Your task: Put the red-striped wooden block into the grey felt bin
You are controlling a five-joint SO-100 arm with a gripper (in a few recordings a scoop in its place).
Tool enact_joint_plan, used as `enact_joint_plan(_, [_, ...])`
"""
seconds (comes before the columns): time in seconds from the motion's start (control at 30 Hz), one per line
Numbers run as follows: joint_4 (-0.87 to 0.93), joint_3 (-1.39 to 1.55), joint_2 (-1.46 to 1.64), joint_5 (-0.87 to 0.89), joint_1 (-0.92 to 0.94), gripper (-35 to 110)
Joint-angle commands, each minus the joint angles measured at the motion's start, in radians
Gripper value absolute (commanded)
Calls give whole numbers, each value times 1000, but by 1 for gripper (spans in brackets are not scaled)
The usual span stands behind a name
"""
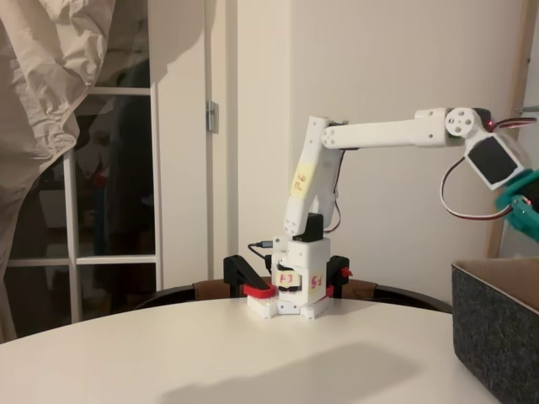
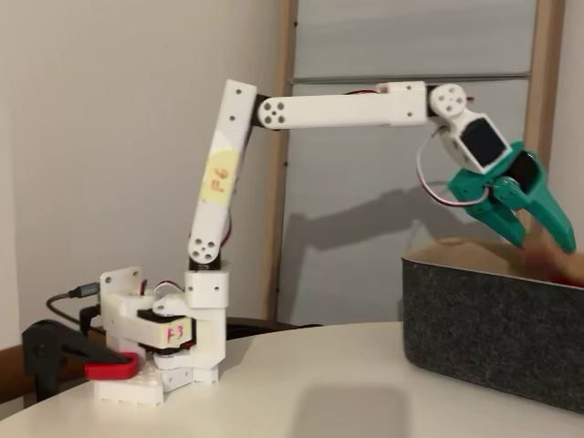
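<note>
Fixed views: gripper (image 2: 546,239) above grey felt bin (image 2: 493,338); jaws apart

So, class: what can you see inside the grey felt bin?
Above the grey felt bin hangs the green gripper, with a blurred reddish shape at the rim beneath it, perhaps the block. The walls hide the bin's floor.
</note>
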Motion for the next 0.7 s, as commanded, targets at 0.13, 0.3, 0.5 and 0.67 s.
enact_joint_plan(0.13, [55,-37,31,6,-14,18])
enact_joint_plan(0.3, [117,-35,69,48,-2,19])
enact_joint_plan(0.5, [250,-31,158,71,5,21])
enact_joint_plan(0.67, [348,-26,232,101,28,20])
